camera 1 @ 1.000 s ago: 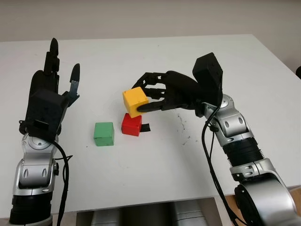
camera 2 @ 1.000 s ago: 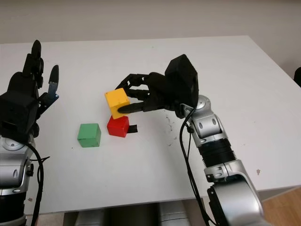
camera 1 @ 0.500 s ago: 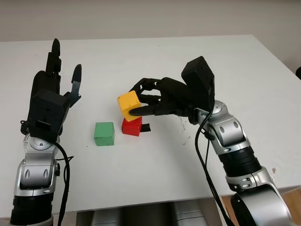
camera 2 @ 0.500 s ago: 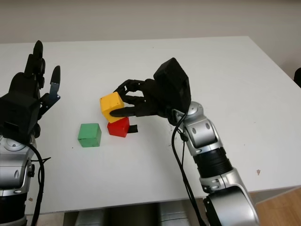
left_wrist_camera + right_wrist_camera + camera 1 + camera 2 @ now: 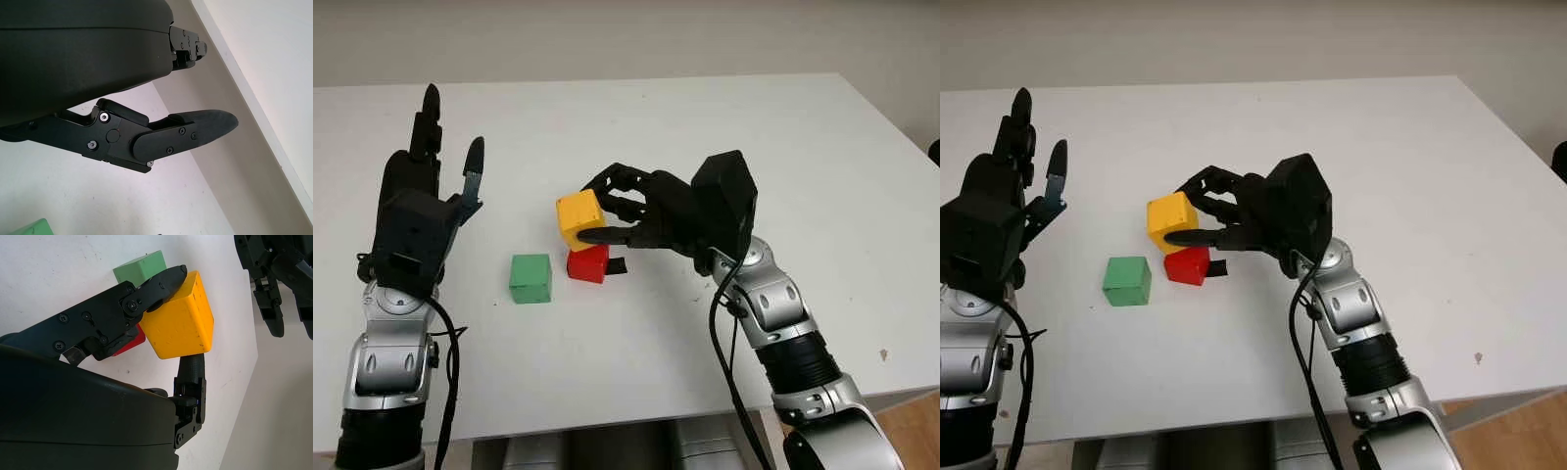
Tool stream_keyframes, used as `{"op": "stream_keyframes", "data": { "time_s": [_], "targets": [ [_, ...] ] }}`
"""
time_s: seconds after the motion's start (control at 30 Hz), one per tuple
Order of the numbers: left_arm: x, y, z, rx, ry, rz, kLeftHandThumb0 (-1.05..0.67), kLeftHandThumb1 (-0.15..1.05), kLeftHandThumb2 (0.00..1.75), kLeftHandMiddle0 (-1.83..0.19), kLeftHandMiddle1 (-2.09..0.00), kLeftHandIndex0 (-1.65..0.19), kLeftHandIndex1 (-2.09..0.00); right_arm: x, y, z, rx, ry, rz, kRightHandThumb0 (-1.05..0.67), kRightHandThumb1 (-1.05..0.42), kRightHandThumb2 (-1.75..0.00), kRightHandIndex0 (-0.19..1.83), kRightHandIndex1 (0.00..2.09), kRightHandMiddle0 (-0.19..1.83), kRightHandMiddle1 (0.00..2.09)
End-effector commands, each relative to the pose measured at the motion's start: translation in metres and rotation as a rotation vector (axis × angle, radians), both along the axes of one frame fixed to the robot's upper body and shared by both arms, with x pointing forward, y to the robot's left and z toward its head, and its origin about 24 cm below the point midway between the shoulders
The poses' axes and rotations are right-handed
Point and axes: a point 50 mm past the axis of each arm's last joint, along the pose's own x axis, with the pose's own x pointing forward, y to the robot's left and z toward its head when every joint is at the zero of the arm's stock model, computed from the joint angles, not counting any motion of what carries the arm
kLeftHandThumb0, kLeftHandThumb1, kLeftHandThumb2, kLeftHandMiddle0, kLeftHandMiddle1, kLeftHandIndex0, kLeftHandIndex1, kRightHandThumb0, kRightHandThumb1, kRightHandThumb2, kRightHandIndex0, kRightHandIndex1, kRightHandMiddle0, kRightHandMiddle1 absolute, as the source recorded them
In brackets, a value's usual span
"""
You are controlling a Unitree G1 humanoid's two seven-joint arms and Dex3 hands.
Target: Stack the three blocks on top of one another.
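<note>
The right black three-finger hand (image 5: pixel 607 211) is over the middle of the white table (image 5: pixel 705 117), fingers clamped on the yellow cube-shaped block (image 5: pixel 579 218). In the right wrist view one finger (image 5: pixel 146 293) presses across the block's upper edge & another (image 5: pixel 190 369) sits against the opposite face, so the yellow block (image 5: pixel 181 323) is pinched between them. Block is held tilted, in the air, just above & slightly to the left of the red cube-shaped block (image 5: pixel 588 262); can't tell if its lower corner touches the red one.

Red block sits on the table w/ a small black object (image 5: pixel 618 267) just beside its right side. Green cube-shaped block (image 5: pixel 530 278) rests on the table just left of the red one, apart from it, not touching.

The left black three-finger hand (image 5: pixel 416 211) is raised above the table's left part, well apart from all 3 blocks, open, holding nothing. In the left wrist view one finger (image 5: pixel 190 132) reaches out over the table, w/ a corner of the green block (image 5: pixel 29 228) at the picture's edge.

Faint dark scuff marks (image 5: pixel 690 257) on the table right of the red block, beneath the right hand's arm.
</note>
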Motion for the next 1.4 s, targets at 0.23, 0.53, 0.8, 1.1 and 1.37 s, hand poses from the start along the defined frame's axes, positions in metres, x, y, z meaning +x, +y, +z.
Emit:
{"op": "stream_keyframes", "data": {
  "time_s": [0.23, 0.53, 0.8, 1.1, 1.37],
  "targets": [
    [-0.002, 0.001, 0.005, 0.014, -0.015, 0.002, -0.68, 1.05, 0.63, 0.02, -0.05, 0.02, -0.05, 0.000, 0.001, -0.009, -0.010, -0.025, -0.030, -0.47, -0.96, -0.05, 0.33, 0.05, 0.33, 1.63],
    [-0.002, 0.001, 0.006, 0.008, -0.018, -0.002, -0.68, 1.05, 0.63, 0.02, -0.05, 0.02, -0.05, 0.000, 0.003, -0.017, -0.041, -0.017, -0.029, -0.46, -0.95, -0.05, 0.34, 0.06, 0.34, 1.60],
    [-0.002, 0.002, 0.006, 0.018, -0.016, 0.000, -0.67, 1.05, 0.64, 0.02, -0.05, 0.03, -0.05, 0.003, 0.006, -0.024, -0.053, 0.004, -0.046, -0.47, -0.94, -0.05, 0.34, 0.06, 0.36, 1.59],
    [-0.002, 0.002, 0.005, 0.013, -0.016, -0.001, -0.67, 1.05, 0.64, 0.02, -0.05, 0.03, -0.05, 0.005, 0.008, -0.029, -0.067, 0.008, -0.049, -0.46, -0.94, -0.05, 0.34, 0.06, 0.37, 1.57],
    [-0.003, 0.002, 0.004, 0.007, -0.012, 0.000, -0.65, 1.05, 0.63, 0.02, -0.05, 0.02, -0.05, 0.006, 0.005, -0.028, -0.074, -0.010, -0.055, -0.47, -0.95, -0.05, 0.34, 0.06, 0.34, 1.58]
  ]
}}
